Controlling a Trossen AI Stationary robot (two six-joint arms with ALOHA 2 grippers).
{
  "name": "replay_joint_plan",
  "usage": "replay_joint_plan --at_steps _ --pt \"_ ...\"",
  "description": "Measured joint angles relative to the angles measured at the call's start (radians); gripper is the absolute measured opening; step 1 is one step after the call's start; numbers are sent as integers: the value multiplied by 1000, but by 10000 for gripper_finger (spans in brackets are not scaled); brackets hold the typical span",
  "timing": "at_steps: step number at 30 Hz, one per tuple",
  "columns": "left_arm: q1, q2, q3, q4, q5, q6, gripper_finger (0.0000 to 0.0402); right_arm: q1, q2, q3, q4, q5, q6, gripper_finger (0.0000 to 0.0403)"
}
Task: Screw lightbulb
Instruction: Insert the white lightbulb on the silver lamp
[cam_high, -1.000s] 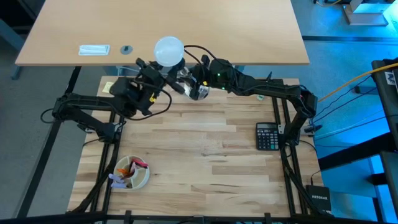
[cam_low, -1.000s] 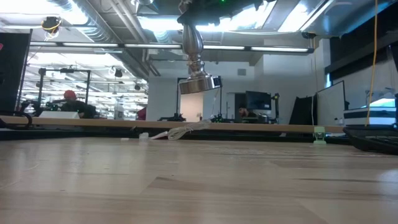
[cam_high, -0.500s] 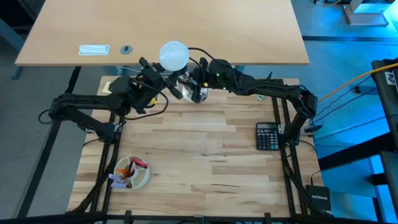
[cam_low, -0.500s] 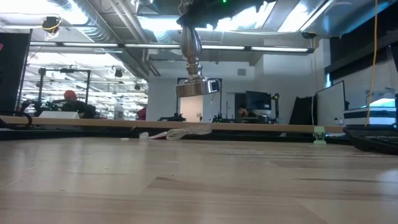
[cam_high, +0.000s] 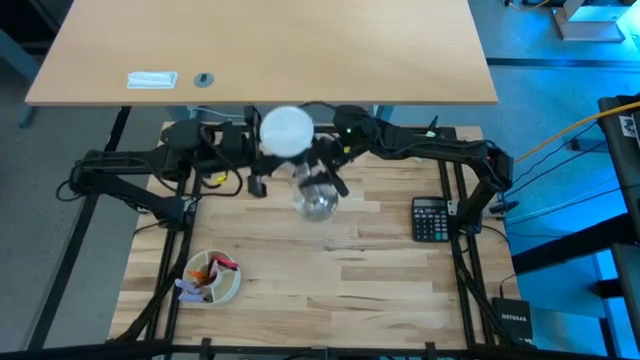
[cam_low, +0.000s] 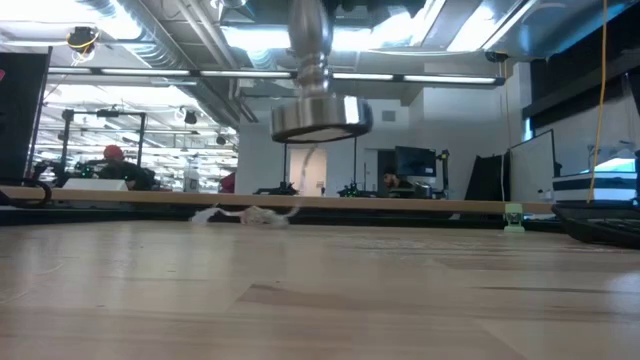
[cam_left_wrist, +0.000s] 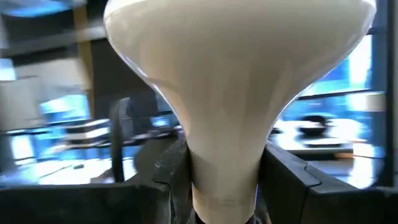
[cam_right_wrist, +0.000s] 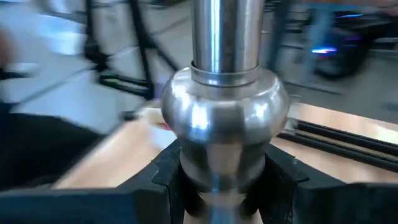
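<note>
Pale butcher-block wooden table (cam_high: 350, 270) beneath two dark arms that meet above its far edge. Left gripper (cam_left_wrist: 224, 186): jaws clamped on the narrow neck of the white matte lightbulb with round domed head (cam_high: 287, 131), which is carried dome-up in the air just above the stand, not yet seated in it as far as the high view shows. Right gripper (cam_right_wrist: 224, 180): jaws closed around the bulging knob on the stem of the shiny silver flared metal stand (cam_low: 320, 115), held clear of the tabletop with its foot hanging downward in the low view. Smaller items, well apart from the work: a black desk calculator (cam_high: 431, 219) near the right edge, a round pale bowl holding small coloured pieces (cam_high: 212, 277) near the front left corner, and a small black box (cam_high: 515, 317) off the table's right front, whose white lettering reads NETGEAR; no other writing is legible. Handling, as a judgement: the bulb is light, smooth and likely fragile, its broad dome apt to slip or crack under pressure, so the tapered neck just above the screw base, where it is now taken, is the sound place to hold; threading will need the base kept in line with the socket
</note>
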Motion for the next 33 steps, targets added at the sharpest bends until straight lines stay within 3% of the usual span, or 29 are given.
replay_joint_plan --at_steps 5,12,20,27,33 --pt "0 2 -2 3 210 -14 139 48 0 0 -16 -143 7 139" --pt "0 12 -5 13 370 -3 139 105 7 0 -33 -233 21 139" --pt "2 18 -7 44 380 -26 145 111 10 0 -35 -42 -29 139" --pt "5 15 -11 60 330 -28 272 113 6 6 -44 90 -29 139" --pt "4 6 -12 52 265 -3 304 103 6 8 -57 179 -16 139"
